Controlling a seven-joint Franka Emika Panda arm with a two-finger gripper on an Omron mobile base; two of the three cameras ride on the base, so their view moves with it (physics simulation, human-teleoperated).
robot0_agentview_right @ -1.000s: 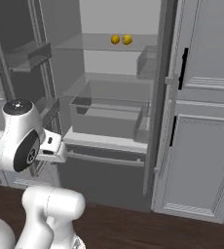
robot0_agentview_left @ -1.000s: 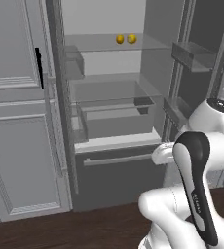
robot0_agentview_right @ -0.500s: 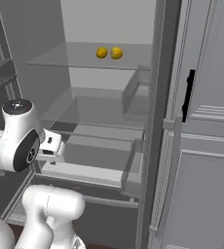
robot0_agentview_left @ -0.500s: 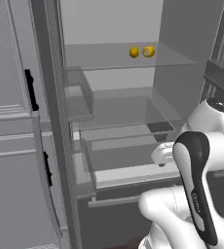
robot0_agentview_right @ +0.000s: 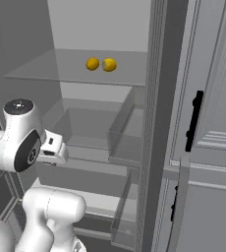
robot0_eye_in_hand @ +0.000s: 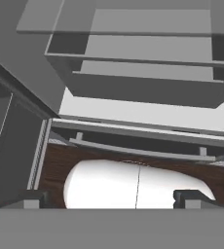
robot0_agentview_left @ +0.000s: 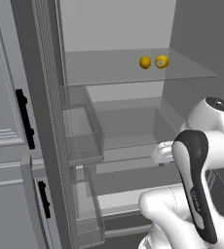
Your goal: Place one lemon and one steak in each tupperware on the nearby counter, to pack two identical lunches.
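Up high — two lemons (robot0_agentview_left: pixel 153 62), side-by-side

text: none readable | faint marking on arm link (robot0_agentview_left: pixel 196 202): too small to read

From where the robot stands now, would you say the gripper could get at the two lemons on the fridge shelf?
Probably yes. The two lemons sit side by side on the open glass shelf, with the fridge door swung aside and nothing in front of them. The gripper points down towards the floor, though, so the arm must first lift and turn.
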